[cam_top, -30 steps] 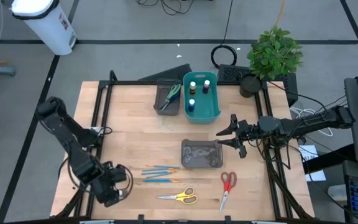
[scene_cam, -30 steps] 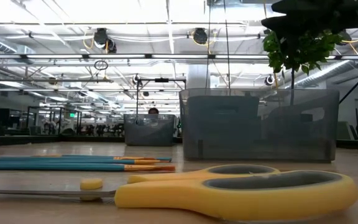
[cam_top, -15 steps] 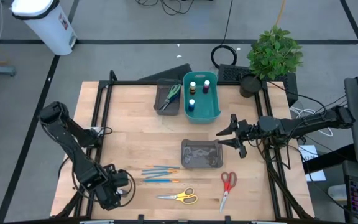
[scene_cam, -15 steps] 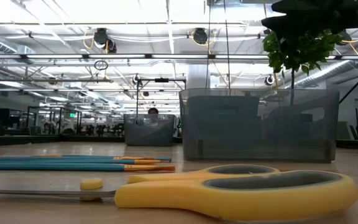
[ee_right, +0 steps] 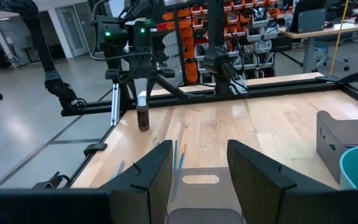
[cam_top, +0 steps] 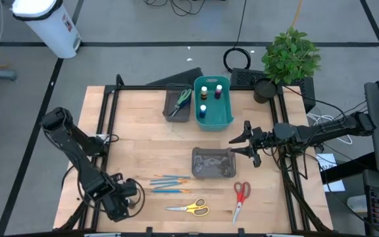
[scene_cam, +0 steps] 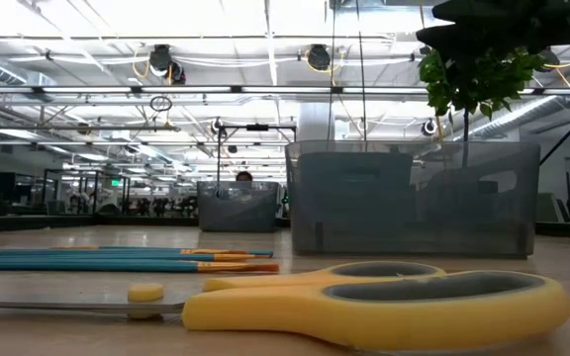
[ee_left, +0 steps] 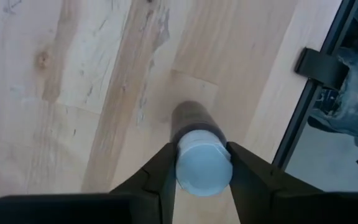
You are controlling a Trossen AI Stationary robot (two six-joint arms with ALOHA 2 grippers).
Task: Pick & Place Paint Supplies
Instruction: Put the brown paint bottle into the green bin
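Observation:
A tiny paint bottle (ee_left: 194, 118) with a dark body and a pale cap stands upright on its base on the wood near the table's near left corner, also seen in the right wrist view (ee_right: 143, 117). My left gripper (cam_top: 122, 204) points down over it, shut on it. My right gripper (cam_top: 233, 146) hovers level and open at the right, beside the dark grey tray (cam_top: 212, 162). Thin blue-and-orange brushes (cam_top: 166, 184), yellow scissors (cam_top: 191, 209) and red scissors (cam_top: 240, 196) lie flat on the table. My left gripper pinches the bottle's pale cap (ee_left: 204, 167) between its two fingers (ee_left: 164, 171), one on each side. The fingers come from above, pointing steeply down. The bottle stands upright with its base on the table.
A teal bin (cam_top: 223, 116) with several small bottles and a second grey tray (cam_top: 175, 105) holding green and blue scissors stand at the far middle. A potted plant (cam_top: 289, 56) sits at the far right corner. A black frame rail (ee_left: 319, 68) borders the table beside the bottle.

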